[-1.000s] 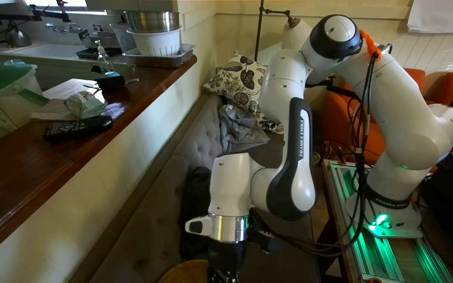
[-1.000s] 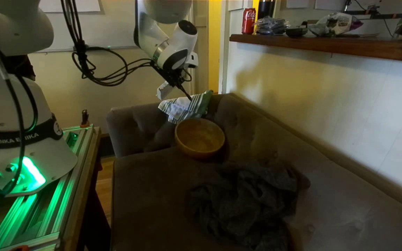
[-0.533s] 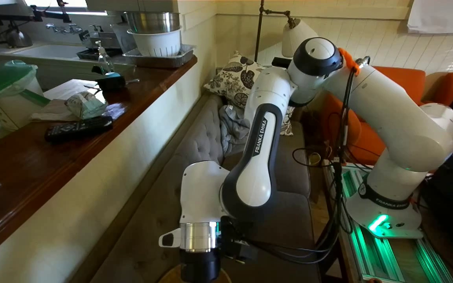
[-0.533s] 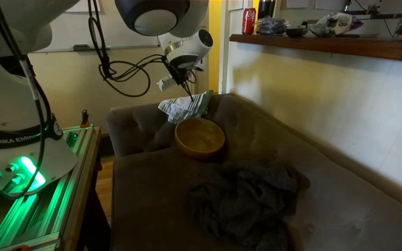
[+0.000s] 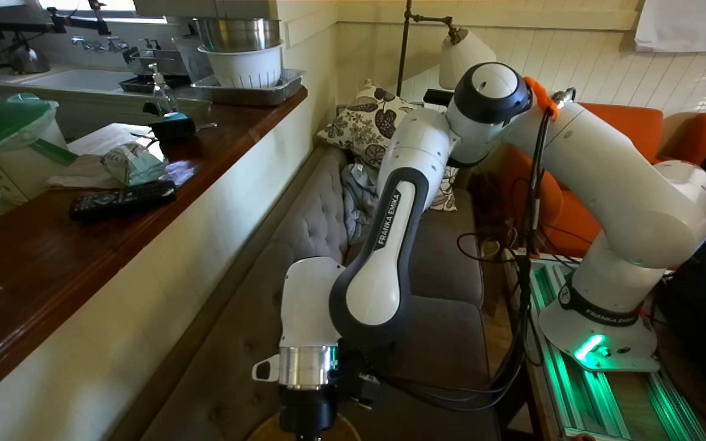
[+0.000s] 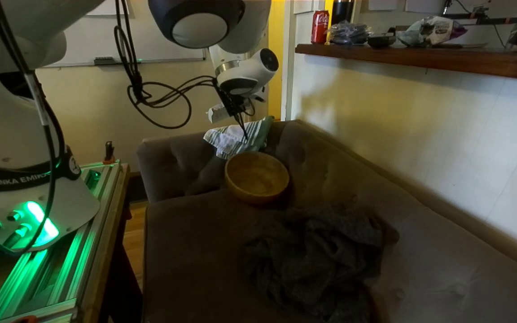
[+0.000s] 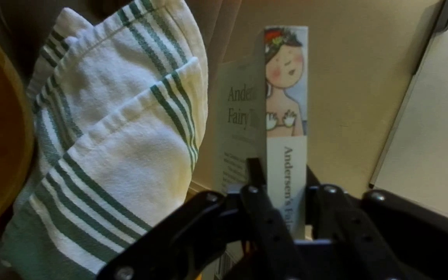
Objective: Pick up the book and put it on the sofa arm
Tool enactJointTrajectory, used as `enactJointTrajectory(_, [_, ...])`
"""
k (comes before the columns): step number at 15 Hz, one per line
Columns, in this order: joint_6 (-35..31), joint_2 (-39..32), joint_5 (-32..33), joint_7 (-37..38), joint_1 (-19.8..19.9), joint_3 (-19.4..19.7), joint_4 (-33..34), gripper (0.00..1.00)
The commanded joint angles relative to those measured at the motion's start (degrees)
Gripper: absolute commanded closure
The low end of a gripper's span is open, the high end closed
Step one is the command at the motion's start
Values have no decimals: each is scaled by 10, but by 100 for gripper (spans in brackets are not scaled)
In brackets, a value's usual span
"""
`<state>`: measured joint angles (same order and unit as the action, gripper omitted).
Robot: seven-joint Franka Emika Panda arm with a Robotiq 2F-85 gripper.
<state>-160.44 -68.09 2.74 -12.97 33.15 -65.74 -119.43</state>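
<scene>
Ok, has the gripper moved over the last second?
Yes: in an exterior view, the gripper sits slightly further right in the picture against the sofa arm.

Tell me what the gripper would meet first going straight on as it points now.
Probably the striped towel on the sofa arm, with the held book likely touching before the gripper; depth is unclear, so both may just miss.

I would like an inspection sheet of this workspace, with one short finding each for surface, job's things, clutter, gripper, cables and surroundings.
Surface: sofa seat, dimly lit.
Job's things: book held, spine toward the wrist camera; sofa arm bears a striped towel.
Clutter: wooden bowl and crumpled dark cloth on the seat.
Gripper: closed on the book.
Cables: looped, hanging; no snag seen.
Surroundings: counter with a red can; whiteboard.
</scene>
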Motion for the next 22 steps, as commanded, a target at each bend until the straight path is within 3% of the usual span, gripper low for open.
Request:
enactJointTrajectory(1, [22, -4, -70, 17, -24, 10, 40, 94])
enactJointTrajectory(8, [54, -24, -156, 38, -96, 43, 124, 94])
enactJointTrajectory(15, [96, -58, -190, 19, -183, 59, 241, 94])
enactJointTrajectory(22, [73, -46, -189, 38, -258, 132, 326, 94])
